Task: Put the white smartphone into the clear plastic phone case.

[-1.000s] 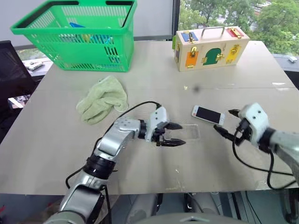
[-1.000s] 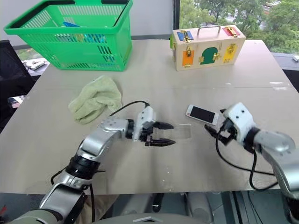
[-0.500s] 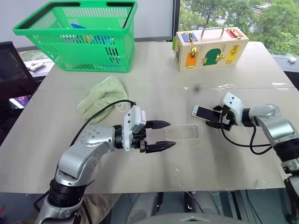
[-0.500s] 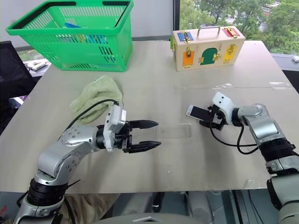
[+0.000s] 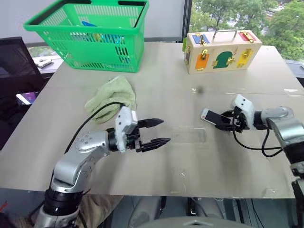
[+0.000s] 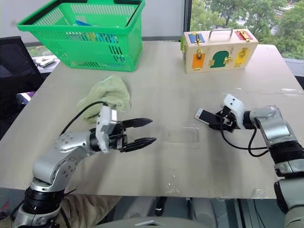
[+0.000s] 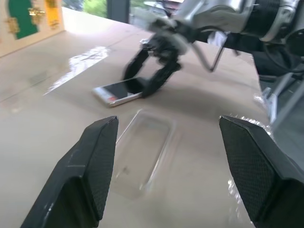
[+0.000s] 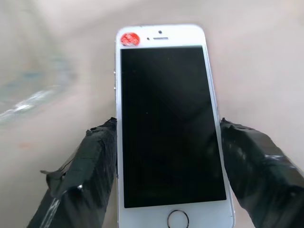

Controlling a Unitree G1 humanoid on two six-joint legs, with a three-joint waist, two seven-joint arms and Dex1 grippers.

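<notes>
- The right gripper [image 5: 227,120], two black fingers on a white wrist block, sits low over the beige table top [image 5: 190,80], its fingers set along the two long edges of the white smartphone [image 8: 168,128].
- That small flat rectangular phone has a black screen, white bezels at both ends, a round button at the end nearest the gripper and a red dot by the far end.
- In the right wrist view one taped black finger [image 8: 90,161] lies against each long side of the phone; whether they truly pinch it or just frame it I cannot tell for sure, though the gap looks closed on both sides.
- The phone lies flat on the table, screen up.
- The clear plastic phone case [image 5: 190,136], a thin see-through rectangular shell with rounded corners, lies flat on the table just beside the phone's far end and between the two grippers.
- The left gripper [image 5: 159,131] hovers level, its black fingers spread wide and holding nothing; its tips point at the case and stop short of its near end.
- Behind the left gripper lies a crumpled pale green cloth [image 5: 111,97]; further back stands a green plastic basket [image 5: 90,35].
- Beyond the right gripper stands a wooden latch box [image 5: 222,51] with coloured panels and a metal handle.
</notes>
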